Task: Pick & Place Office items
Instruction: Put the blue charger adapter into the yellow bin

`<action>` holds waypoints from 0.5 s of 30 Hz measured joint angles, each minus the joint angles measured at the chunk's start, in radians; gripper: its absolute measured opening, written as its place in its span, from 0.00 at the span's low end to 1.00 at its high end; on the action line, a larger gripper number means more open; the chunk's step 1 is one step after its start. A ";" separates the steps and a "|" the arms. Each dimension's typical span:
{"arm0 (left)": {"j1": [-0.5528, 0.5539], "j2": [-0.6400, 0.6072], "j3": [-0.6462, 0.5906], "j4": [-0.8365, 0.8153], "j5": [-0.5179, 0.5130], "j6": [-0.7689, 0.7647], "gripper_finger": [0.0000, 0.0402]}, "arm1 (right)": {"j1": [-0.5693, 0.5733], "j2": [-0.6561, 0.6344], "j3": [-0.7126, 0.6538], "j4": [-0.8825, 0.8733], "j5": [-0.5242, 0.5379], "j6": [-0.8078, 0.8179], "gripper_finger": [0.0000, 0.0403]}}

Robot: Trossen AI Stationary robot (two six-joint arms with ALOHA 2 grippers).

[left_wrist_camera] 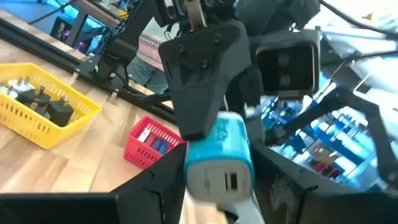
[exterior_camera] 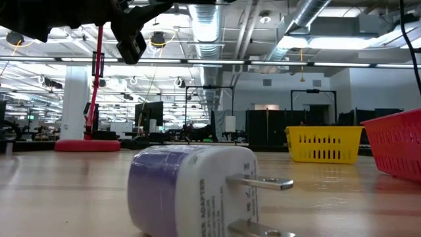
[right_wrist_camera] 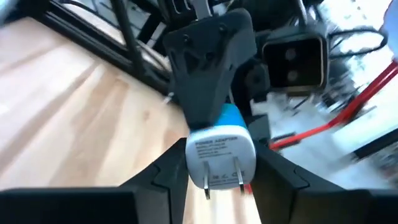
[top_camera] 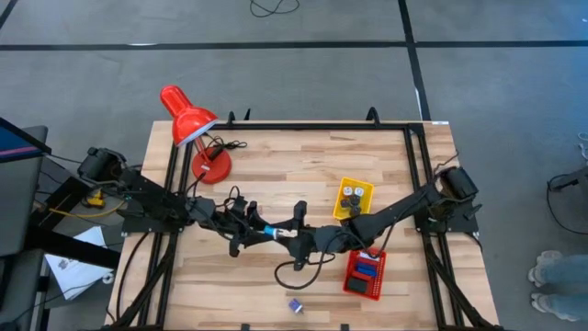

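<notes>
Since the low view is sitting at the front edge of the bench [top_camera: 276,165], the nearest thing is a purple-and-white plastic plug adapter [exterior_camera: 191,191], which is lying on its side on the wood with its two metal prongs pointing toward the right arm's side. No jaws are near it.

Farther in, at mid-bench, the left arm [top_camera: 156,207] and the right arm [top_camera: 404,207] are meeting tip to tip above the wood. Between them is hanging the piece in play, a light-blue-and-white plastic power adapter [left_wrist_camera: 217,158].
- Long axis: running along the line joining the two arms. The socket end is facing the left wrist and the pronged end is facing the right wrist.
- Left jaws: clamping the blue body.
- Right jaws: pressing in on the white sides. They look to be gripping too, so both arms are sharing the load.

Judgement: this is a hand-over in mid-air, and neither arm is nearer. What is deciding the next move is which pair lets go. The bins are lying on the right arm's side, so the left jaws releasing looks the likelier course.

Beyond, by the right arm, the red mesh basket [top_camera: 354,285] is holding blue bars. Past it, the yellow plastic tray [top_camera: 366,187] is holding dark pieces. At the far left corner the red metal desk lamp [top_camera: 193,124] is standing.
</notes>
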 joint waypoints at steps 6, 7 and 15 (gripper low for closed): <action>0.022 0.000 -0.002 -0.005 0.024 0.101 0.52 | 0.001 -0.059 0.000 -0.184 -0.027 0.167 0.33; 0.026 0.000 -0.002 -0.005 0.025 0.126 0.56 | 0.001 -0.063 0.000 -0.204 -0.027 0.182 0.33; 0.069 0.000 -0.003 -0.109 0.027 0.481 0.80 | 0.014 -0.176 0.000 -0.553 -0.053 0.490 0.33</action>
